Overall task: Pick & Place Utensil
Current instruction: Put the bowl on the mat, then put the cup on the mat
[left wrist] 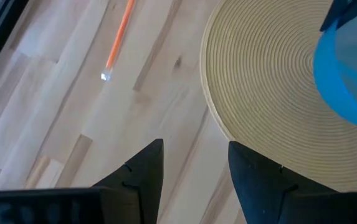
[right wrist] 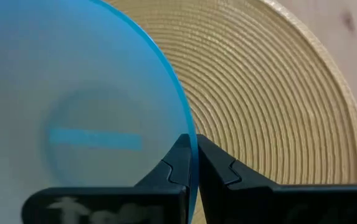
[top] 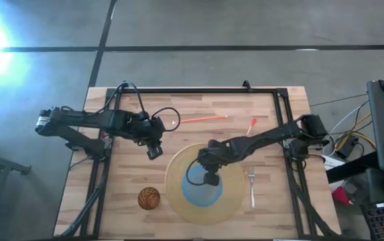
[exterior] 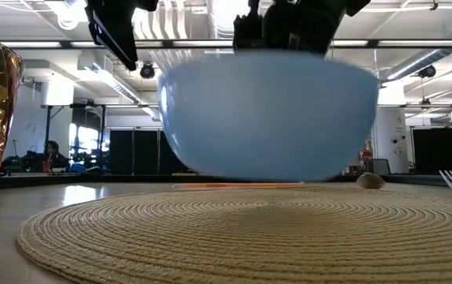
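Bowl [top: 202, 189] is sitting over the round woven placemat [top: 178, 204] from above, and you are seeing the right gripper [top: 211, 179] pinching its rim while the left gripper [top: 154, 152] is hanging off the mat with jaws spread and nothing between them. The fork [top: 251, 184], the utensil, is lying on the wood just beside the mat's right edge, untouched.

At table height, the bowl [exterior: 269, 114] is hanging just clear of the mat [exterior: 233, 233].

Past the left wrist, spread fingers [left wrist: 142, 171] are framing bare wood.

Past the right wrist, the jaws are clamping the thin rim [right wrist: 187, 149]; with so narrow a hold, the bowl may be slipping or tipping if you swing it quickly.
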`<action>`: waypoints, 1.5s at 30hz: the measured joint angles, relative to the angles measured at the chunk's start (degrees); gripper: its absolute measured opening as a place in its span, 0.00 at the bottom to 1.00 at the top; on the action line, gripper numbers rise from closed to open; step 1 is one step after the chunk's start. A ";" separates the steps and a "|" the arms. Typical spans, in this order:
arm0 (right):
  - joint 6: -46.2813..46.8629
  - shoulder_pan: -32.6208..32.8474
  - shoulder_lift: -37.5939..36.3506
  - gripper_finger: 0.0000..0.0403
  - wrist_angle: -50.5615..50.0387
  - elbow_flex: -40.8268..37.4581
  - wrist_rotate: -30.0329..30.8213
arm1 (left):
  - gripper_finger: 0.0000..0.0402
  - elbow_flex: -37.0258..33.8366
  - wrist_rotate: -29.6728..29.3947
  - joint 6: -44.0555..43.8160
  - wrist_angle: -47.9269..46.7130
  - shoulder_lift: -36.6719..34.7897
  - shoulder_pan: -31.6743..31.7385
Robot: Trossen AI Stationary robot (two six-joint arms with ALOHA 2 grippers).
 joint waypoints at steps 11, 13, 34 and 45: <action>-1.64 0.00 3.57 0.03 -0.74 1.44 -4.13 | 0.43 -0.01 0.00 -0.27 0.04 0.00 -0.04; -1.65 -0.03 3.57 0.03 -0.93 1.33 -4.09 | 0.43 -0.01 0.00 -0.25 0.03 0.00 -0.04; -2.70 -0.02 3.37 0.18 -2.17 1.14 -3.76 | 0.43 -0.01 0.02 -0.19 0.05 0.00 0.00; -2.97 -0.04 0.98 0.31 -3.49 1.14 -3.77 | 0.43 0.10 0.02 1.71 0.01 0.00 0.00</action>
